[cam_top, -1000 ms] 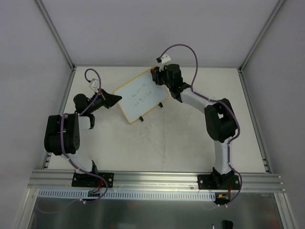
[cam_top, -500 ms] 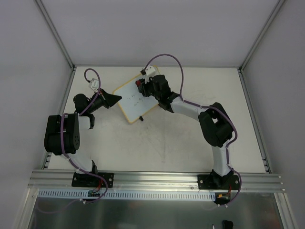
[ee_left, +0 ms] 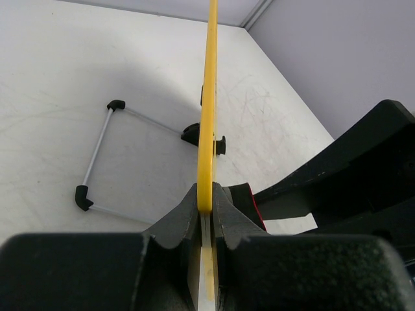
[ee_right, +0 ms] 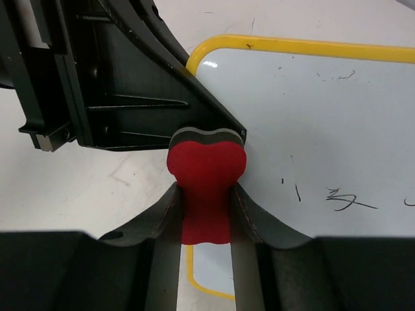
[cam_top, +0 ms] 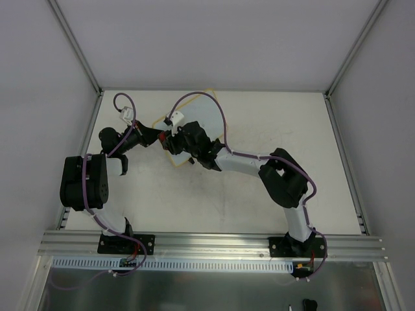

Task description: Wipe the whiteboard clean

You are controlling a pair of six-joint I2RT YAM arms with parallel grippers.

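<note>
At the left, the left arm [cam_top: 84,181] bends inward from its base and reaches over the table [cam_top: 279,116]; the left gripper [cam_top: 153,137] has its fingers [ee_left: 185,217] drawn narrow, clamped on the left edge of the whiteboard [cam_top: 198,113]; in the left wrist view the thin yellow frame rises straight out from between the two black fingers, seen edge-on; to its left a wire stand [ee_left: 97,152] with black corner pieces lies on the table, joined to the board at a small black foot [ee_left: 191,134]; the whiteboard sits in the far-middle part of the table, slightly left of centre, turned at an angle to the table edges; in the top view its near-left portion is hidden under both grippers, and a purple cable [cam_top: 217,116] loops across above it; just right of the left gripper, the right gripper [cam_top: 174,139] holds a red eraser [ee_right: 206,162], its fingers pressing in on the block's sides so that it bulges out past the tips; the eraser's dark felt face [ee_right: 207,135] lies at the white surface close to the rounded yellow corner, just beside the left gripper's black finger; further right on the board, dark handwritten marks [ee_right: 350,202] show on the white; the right arm [cam_top: 282,184] stretches from its base at the near right diagonally across to the board
</note>
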